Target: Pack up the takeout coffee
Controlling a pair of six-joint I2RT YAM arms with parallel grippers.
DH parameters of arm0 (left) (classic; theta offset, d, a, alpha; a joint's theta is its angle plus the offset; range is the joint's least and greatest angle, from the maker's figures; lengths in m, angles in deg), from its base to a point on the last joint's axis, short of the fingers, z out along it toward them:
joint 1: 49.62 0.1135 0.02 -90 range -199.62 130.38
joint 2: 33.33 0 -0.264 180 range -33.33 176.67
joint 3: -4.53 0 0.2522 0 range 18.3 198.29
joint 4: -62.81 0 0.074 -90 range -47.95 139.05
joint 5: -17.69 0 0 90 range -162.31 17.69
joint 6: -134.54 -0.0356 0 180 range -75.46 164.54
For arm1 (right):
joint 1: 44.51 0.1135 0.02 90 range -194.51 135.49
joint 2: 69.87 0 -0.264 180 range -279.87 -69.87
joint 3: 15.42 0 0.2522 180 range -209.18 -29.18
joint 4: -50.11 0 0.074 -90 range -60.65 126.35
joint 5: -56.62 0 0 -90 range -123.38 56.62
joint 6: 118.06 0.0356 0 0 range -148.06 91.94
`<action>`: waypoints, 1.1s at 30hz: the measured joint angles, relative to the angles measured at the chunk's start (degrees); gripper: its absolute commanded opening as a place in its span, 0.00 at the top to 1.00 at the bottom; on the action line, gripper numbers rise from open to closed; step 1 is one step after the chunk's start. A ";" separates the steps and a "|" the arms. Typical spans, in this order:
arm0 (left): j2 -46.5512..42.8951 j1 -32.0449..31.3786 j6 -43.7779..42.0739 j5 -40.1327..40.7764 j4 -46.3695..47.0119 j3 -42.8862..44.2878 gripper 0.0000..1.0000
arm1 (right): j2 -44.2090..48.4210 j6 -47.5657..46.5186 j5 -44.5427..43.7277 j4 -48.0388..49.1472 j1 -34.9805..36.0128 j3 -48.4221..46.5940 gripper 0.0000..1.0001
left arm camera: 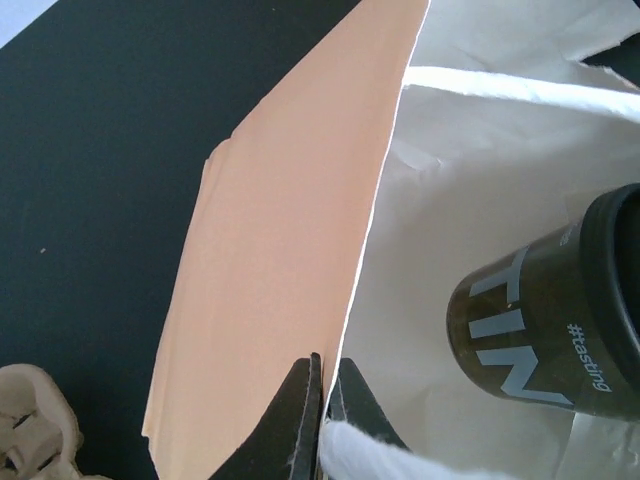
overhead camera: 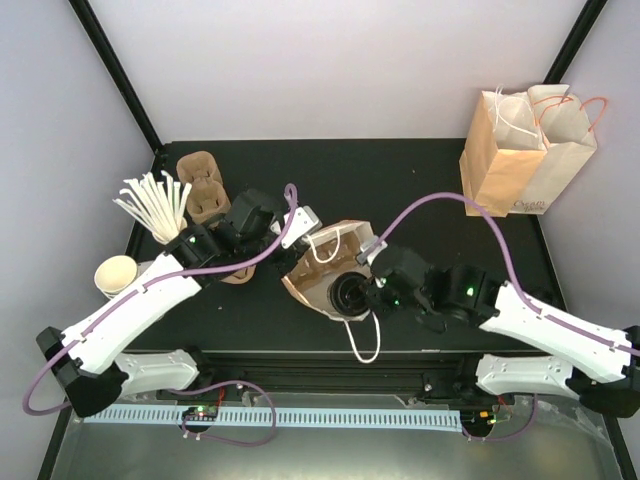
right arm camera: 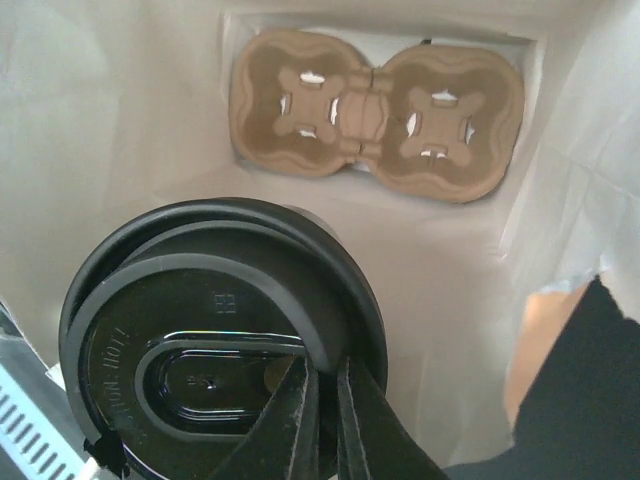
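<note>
Mid-table between arms: brown paper bag (overhead camera: 298, 272), mouth held open. Clamped on mouth edge: left gripper (left arm camera: 325, 388), fingers pressed together with paper between. Inside bag mouth, tilted: takeout coffee (right arm camera: 215, 330), black lid facing outward. Pinching lid rim: right gripper (right arm camera: 325, 390), fingers nearly touching. Deeper, at bag's far end: pulp cup carrier (right arm camera: 375, 110).

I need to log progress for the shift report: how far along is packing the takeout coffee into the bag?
Done: a pulp carrier already sits at the bottom of the paper bag. In hand: the left gripper pinches the bag's rim open, while the right gripper grips the takeout coffee by its lid, just inside the mouth. Left: seating the cup in the carrier, it seems, and letting go.
</note>
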 measured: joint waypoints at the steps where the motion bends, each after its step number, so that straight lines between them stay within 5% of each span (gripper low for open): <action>1: -0.70 -0.24 0.02 0.07 1.09 -1.42 0.98 | 0.46 0.74 -1.46 0.90 1.51 1.73 0.99; 16: -12.46 -8.70 -0.24 0.26 14.01 -19.54 0.99 | 1.29 14.16 -27.23 12.35 24.92 20.11 0.99; 26: -11.63 -9.77 1.33 0.15 16.09 -19.04 0.98 | -0.76 29.49 -44.94 4.09 25.57 16.24 0.99; 33: -10.91 -10.05 4.24 -1.40 16.79 -18.34 0.98 | -2.60 27.15 -49.46 9.14 25.53 17.27 0.99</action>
